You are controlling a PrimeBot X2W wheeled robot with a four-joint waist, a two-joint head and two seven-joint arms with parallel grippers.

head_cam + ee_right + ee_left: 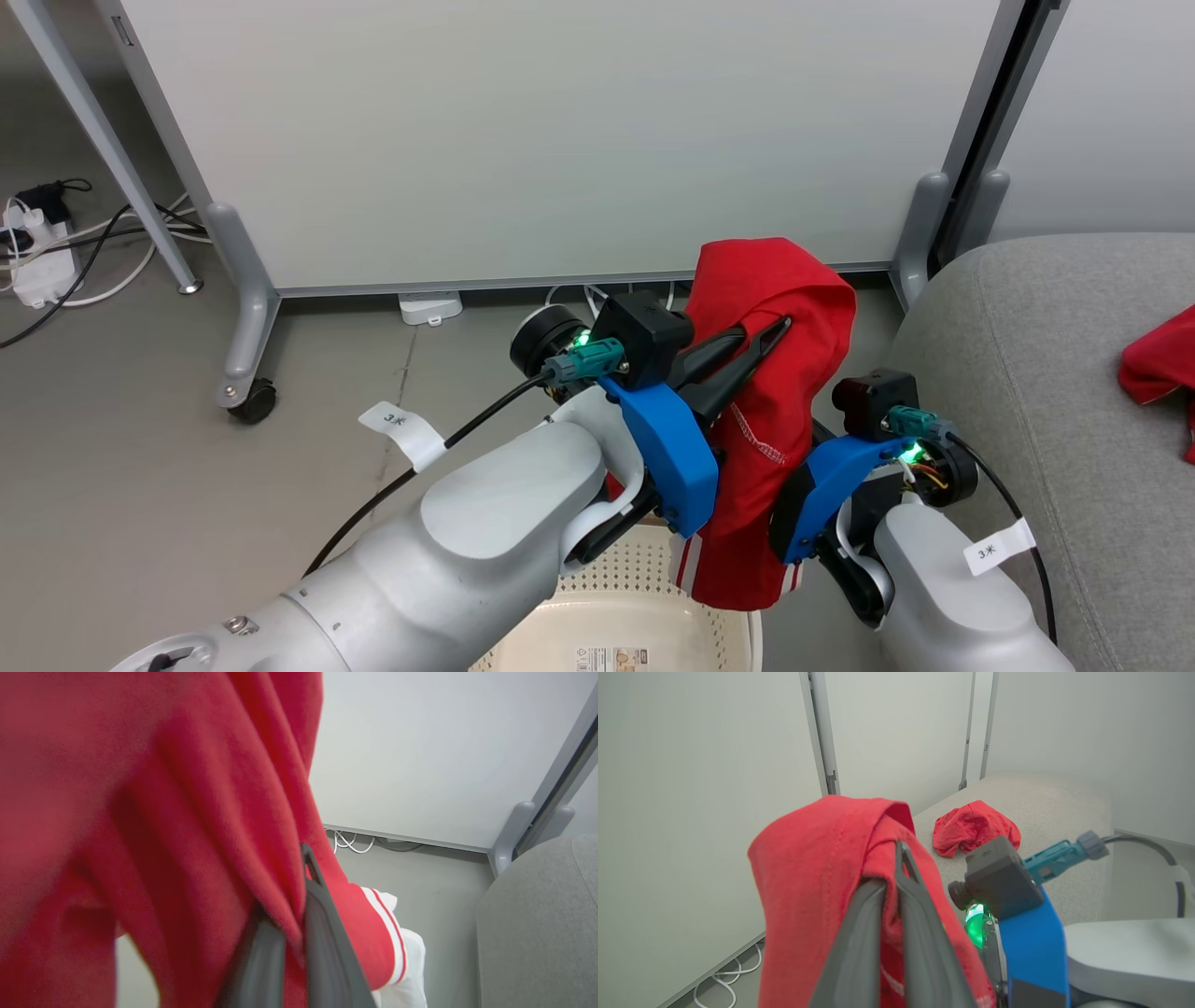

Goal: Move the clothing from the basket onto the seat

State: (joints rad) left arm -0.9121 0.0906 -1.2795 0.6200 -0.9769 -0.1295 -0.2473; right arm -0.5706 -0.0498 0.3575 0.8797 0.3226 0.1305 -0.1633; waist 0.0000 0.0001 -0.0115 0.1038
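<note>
Head view, basket point(616, 571) under hanging red garment point(775, 411), left wrist view, second garment point(976, 828) crumpled on seat point(1057, 812), left gripper point(766, 329) and right gripper point(294, 891) clamping the first, white-striped, draped.

ahead of me stands a pale grey panel point(560, 140) on grey posts, its left foot point(254, 317) ending in a black caster point(252, 399), with a small white box point(429, 306) tucked under its lower edge. the floor point(140, 485) is smooth grey and evenly lit. at my far left a slanted grey leg point(117, 159) comes down beside a white power strip point(37, 275), with black and white cables point(173, 219) trailing over the floor.
</note>
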